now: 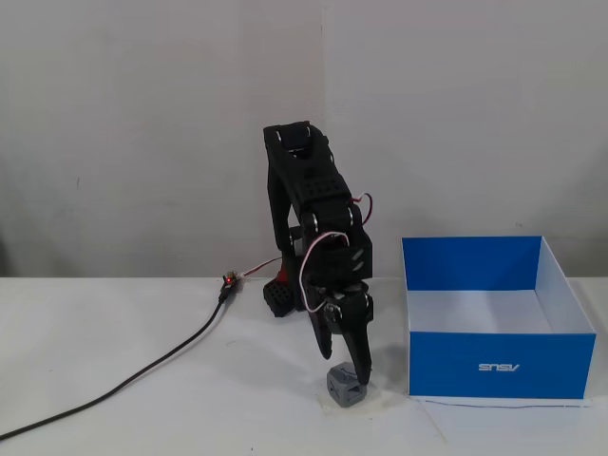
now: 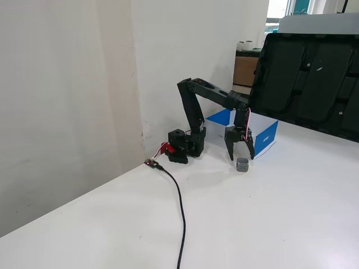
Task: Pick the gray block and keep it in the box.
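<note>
The gray block (image 1: 347, 387) (image 2: 242, 165) sits on the white table (image 1: 142, 418) (image 2: 269, 224), just beside the box's near left corner in a fixed view and outside it. The gripper (image 1: 345, 372) (image 2: 240, 157) hangs directly over the block, jaws spread, the tips just above its top in a fixed view; no contact can be made out. The box (image 1: 499, 366) (image 2: 263, 134), blue outside and white inside, stands open-topped behind. Beyond the block, the arm's base (image 1: 280, 296) (image 2: 184, 145) stands near the wall, a black cable (image 1: 142, 375) (image 2: 180, 213) running from it.
</note>
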Tool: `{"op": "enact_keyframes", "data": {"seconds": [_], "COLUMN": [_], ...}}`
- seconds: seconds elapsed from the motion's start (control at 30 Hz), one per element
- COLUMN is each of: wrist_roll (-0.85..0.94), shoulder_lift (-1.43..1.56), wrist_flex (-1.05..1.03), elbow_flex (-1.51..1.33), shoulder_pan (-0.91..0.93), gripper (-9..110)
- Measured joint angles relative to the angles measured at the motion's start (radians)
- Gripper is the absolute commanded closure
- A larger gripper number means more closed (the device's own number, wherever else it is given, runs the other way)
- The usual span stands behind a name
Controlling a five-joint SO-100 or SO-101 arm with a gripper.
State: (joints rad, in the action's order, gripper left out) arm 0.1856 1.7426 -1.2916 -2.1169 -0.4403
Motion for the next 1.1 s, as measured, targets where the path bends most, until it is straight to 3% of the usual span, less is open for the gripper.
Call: {"op": "enact_keyframes", "data": {"seconds": [0.47,0.77,1.1], "wrist_roll": [0.009,0.014,0.018], "shoulder_lift": [-0.098,-0.169,-0.193], "wrist_flex": [0.058,0.101,0.123], "elbow_flex": [0.006,0.015,0.034], "shoulder_pan": [0.000,0.000,-0.015], "gripper": [73,83,85]}}
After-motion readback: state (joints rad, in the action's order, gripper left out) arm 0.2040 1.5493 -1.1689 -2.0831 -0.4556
